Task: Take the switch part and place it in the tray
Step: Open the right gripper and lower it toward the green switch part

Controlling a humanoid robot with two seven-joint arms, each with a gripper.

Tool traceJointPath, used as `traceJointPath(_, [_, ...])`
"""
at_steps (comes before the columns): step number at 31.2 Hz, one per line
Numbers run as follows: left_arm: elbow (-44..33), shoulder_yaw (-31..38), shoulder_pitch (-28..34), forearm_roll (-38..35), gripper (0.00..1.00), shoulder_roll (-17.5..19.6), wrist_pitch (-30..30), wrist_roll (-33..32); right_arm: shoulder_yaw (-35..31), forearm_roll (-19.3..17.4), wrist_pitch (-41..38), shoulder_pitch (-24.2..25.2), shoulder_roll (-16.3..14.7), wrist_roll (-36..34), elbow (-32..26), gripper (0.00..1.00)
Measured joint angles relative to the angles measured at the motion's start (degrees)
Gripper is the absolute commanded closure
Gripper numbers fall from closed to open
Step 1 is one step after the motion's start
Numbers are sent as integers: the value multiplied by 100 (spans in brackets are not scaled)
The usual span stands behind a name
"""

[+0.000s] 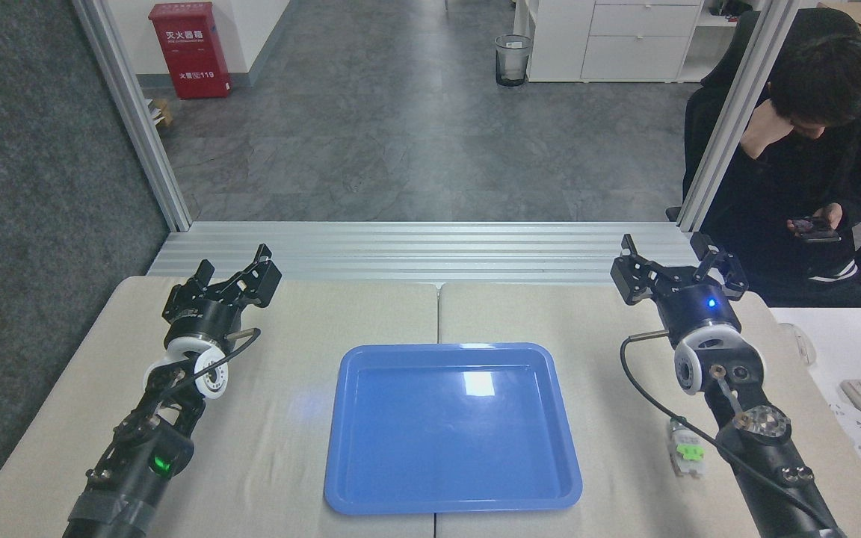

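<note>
**A:** Only the head view to go on here. Both claws sit up at the far end of the table with nothing between the fingers: left claw [235, 273] spread apart and empty, right claw [676, 267] the same, fingers splayed wide.

**B:** Where's the part?

**A:** The part [685, 448] lies flat on the table, well behind the right claw, back toward the robot, tucked right against that arm's forearm, whose cable partly covers it. The tray [451, 499] is off to the right claw's inner side, between the two arms, and it's bare.

**B:** So why the raised, spread pose?

**A:** My guess: a ready stance, nothing grabbed yet. The right claw looks like the obvious one to pull back and drop down.

**B:** Counts?

**A:** One part, one tray, two claws. Also one person sitting beyond the table with a phone.
</note>
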Motion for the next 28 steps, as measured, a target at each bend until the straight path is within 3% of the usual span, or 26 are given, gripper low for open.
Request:
traceJointPath(10, [1, 0, 0, -9, 0, 4, 0, 0, 188, -122, -37, -598, 177, 0, 503, 1])
traceJointPath(22, [1, 0, 0, -3, 0, 5, -8, 0, 332, -391, 362, -797, 261, -169, 843, 0])
traceJointPath(28, [1, 0, 0, -1, 0, 6, -10, 0, 380, -448, -254, -857, 245, -44, 943, 3])
